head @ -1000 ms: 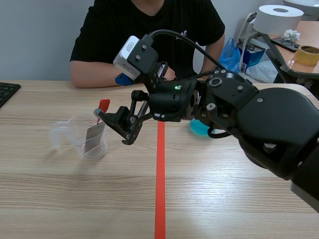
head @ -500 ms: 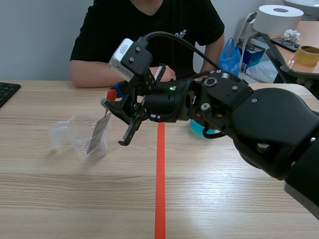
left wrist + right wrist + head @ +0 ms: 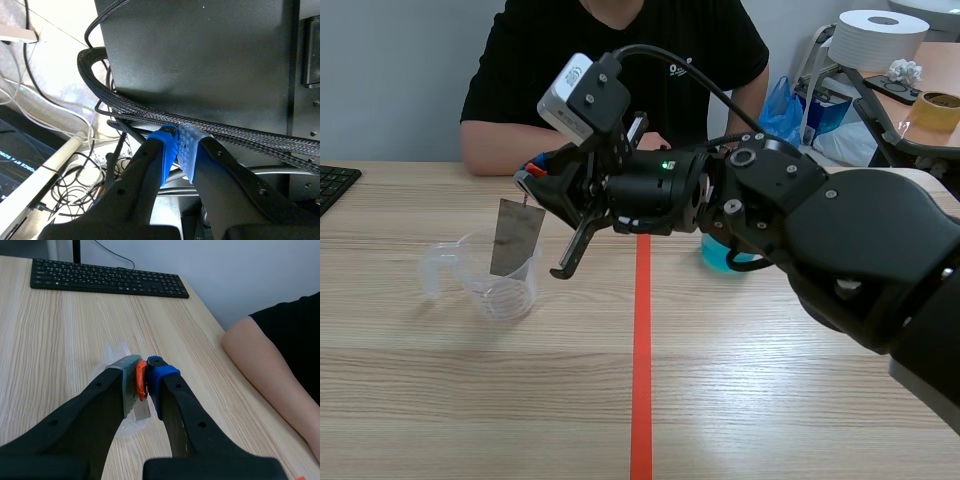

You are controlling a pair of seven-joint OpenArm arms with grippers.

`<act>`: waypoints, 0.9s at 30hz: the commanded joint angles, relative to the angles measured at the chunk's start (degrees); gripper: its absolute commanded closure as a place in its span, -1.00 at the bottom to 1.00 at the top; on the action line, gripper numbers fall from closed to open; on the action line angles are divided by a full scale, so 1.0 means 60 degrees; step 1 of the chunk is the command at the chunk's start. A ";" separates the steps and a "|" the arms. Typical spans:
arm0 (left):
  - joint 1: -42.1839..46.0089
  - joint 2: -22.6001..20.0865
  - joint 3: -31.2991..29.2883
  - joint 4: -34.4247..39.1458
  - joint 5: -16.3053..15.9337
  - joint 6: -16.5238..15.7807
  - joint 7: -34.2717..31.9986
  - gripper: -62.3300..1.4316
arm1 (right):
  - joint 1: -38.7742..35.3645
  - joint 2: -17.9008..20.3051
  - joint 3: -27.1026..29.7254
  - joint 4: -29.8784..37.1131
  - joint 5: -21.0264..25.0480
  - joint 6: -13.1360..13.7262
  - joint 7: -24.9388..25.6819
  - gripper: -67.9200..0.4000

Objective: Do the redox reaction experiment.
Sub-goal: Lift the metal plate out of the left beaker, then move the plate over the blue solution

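Right arm reached in from the right, past the red tape line (image 3: 640, 380) on the bench (image 3: 770, 400). Right claw (image 3: 142, 363) was clenched on a red clip (image 3: 141, 381), and a grey metal plate (image 3: 515, 237) hung upright from the clip. The plate was over the clear beaker (image 3: 495, 290), which stood on the bench left of the tape. Its lower edge overlapped the beaker's rim in the scene view; whether it dipped inside could not be told.

A blue container (image 3: 718, 260) sat just right of the tape, mostly hidden behind the arm. Keyboard (image 3: 107, 277) lay at the far left of the bench. A person's forearm (image 3: 505, 158) rested on the far edge.

Left claw (image 3: 177, 146) was off the bench, clenched on nothing, its pads (image 3: 167, 152) meeting in front of black cables (image 3: 125, 107).
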 commanded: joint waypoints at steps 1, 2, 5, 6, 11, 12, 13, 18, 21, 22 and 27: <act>0.0055 -0.0004 -0.0018 0.0109 -0.0022 -0.0022 -0.0055 0.82 | 0.0546 -0.0135 0.0011 0.0146 0.0299 -0.0069 -0.0120 0.97; 0.0055 -0.0004 -0.0018 0.0109 -0.0022 -0.0022 -0.0055 0.82 | 0.0637 -0.0168 0.0022 0.0175 0.0477 -0.0069 -0.0342 0.97; 0.0055 -0.0004 -0.0018 0.0109 -0.0022 -0.0022 -0.0055 0.82 | 0.0936 -0.0215 0.0022 0.0361 0.1169 -0.0062 -0.1045 0.97; 0.0055 -0.0004 -0.0018 0.0109 -0.0022 -0.0022 -0.0055 0.82 | 0.1045 -0.0215 0.0022 0.0474 0.1439 -0.0062 -0.1290 0.97; 0.0055 -0.0004 -0.0018 0.0109 -0.0022 -0.0022 -0.0055 0.82 | 0.1464 -0.0211 0.0044 0.1115 0.2648 0.0004 -0.2739 0.97; 0.0055 -0.0004 -0.0018 0.0109 -0.0022 -0.0022 -0.0055 0.82 | 0.1519 -0.0211 0.0076 0.1268 0.2838 0.0004 -0.3056 0.97; 0.0055 -0.0004 -0.0018 0.0109 -0.0022 -0.0022 -0.0055 0.82 | 0.1566 -0.0211 0.0120 0.1421 0.3034 0.0000 -0.3348 0.97; 0.0055 -0.0004 -0.0018 0.0109 -0.0022 -0.0022 -0.0055 0.82 | 0.1614 -0.0208 0.0670 0.2302 0.3872 0.0000 -0.4699 0.97; 0.0055 -0.0004 -0.0018 0.0109 -0.0022 -0.0022 -0.0055 0.82 | 0.1614 -0.0208 0.1137 0.2852 0.4273 0.0000 -0.5566 0.97; 0.0055 -0.0004 -0.0018 0.0109 -0.0022 -0.0022 -0.0055 0.82 | 0.1614 -0.0208 0.1308 0.3020 0.4375 0.0000 -0.5850 0.97; 0.0055 -0.0004 -0.0018 0.0109 -0.0022 -0.0022 -0.0055 0.82 | 0.1614 -0.0208 0.2226 0.3938 0.4947 -0.0004 -0.7424 0.97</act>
